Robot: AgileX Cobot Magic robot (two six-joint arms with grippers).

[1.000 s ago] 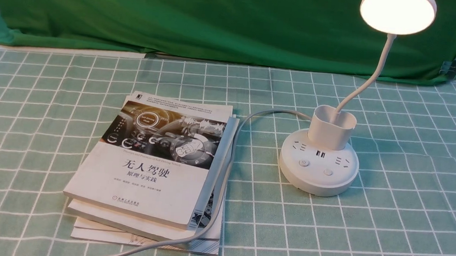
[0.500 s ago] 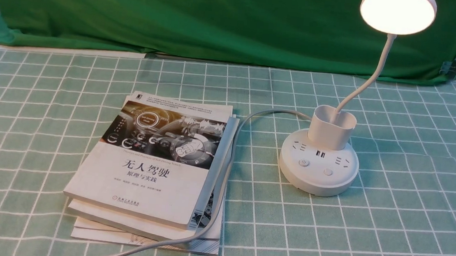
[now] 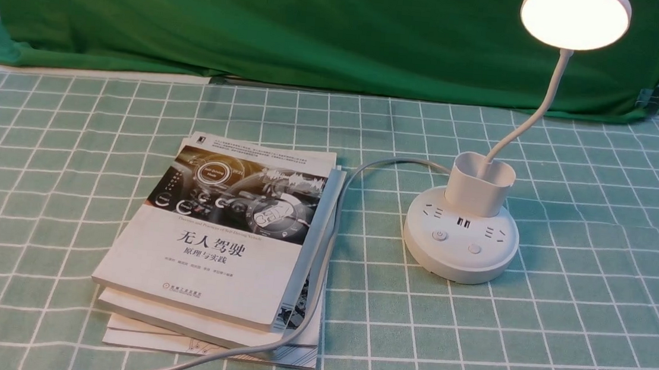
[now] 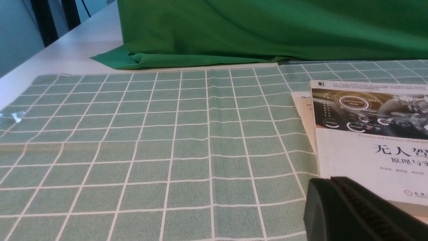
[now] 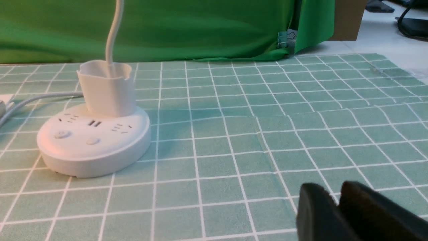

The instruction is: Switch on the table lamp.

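The lamp (image 3: 461,232) stands on the green checked cloth (image 3: 594,291), to the right of the books (image 3: 217,247). Its round head (image 3: 575,18) glows bright. The right gripper (image 5: 337,207) is low over the cloth, away from the lamp, fingers partly open. The left gripper (image 4: 351,207) sits by the books, closed with nothing in it.

The table lamp (image 3: 461,238) stands in the right half of the front view, on the green checked cloth. Its round white puck base sits flat at centre right, its top showing sockets, a pair of small ports and two round buttons toward the lower edge. A cup-shaped holder rises from the back of the base. From it a thin white neck curves up to the flat disc head at the upper right, glowing warm white.
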